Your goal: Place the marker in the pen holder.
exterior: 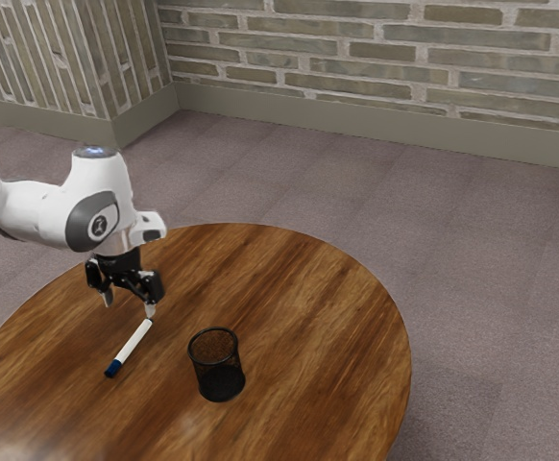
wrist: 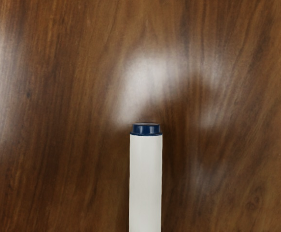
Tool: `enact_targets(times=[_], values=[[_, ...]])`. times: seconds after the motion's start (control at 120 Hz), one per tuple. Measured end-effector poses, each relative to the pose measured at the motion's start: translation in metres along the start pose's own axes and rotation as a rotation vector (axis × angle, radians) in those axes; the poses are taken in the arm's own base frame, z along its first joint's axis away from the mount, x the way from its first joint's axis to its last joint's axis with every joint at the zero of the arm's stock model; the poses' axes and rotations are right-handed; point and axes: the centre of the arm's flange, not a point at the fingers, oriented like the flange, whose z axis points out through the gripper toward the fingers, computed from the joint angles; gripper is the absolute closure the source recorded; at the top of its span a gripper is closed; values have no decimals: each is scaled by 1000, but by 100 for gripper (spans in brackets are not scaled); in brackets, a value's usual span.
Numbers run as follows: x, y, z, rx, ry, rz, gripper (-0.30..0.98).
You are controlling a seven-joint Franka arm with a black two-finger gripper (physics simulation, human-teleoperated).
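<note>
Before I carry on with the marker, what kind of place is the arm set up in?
Probably a plain indoor room: there's a brick wall with a baseboard, carpet-like flooring, and a round wooden table.

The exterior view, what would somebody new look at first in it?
Probably my big white robot arm, coming in from the exterior view's left with its black two-finger gripper open. Then the white marker with a dark blue cap, lying just below the gripper on the round brown wooden table. The black mesh pen holder stands out too, to the marker's side toward the exterior view's right.
</note>
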Motion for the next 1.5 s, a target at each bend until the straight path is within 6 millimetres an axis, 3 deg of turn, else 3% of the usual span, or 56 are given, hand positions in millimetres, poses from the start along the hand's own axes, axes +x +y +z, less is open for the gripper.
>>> enact_targets(times=[0.167, 0.325, 0.517, 0.875, 1.167, 1.35, 1.417, 1.5], values=[[-20, -3, 14, -14, 44, 30, 0], [-19, -1, 43, -5, 45, 68, 0], [-14, -2, 61, 2, 45, 96, 3], [-12, -1, 58, 2, 63, 128, 48], [-13, -1, 64, 5, 54, 141, 63], [-11, 0, 47, 4, 87, 146, 69], [-7, 7, 16, -2, 148, 158, 71], [2, 38, -28, -11, 247, 212, 72]])
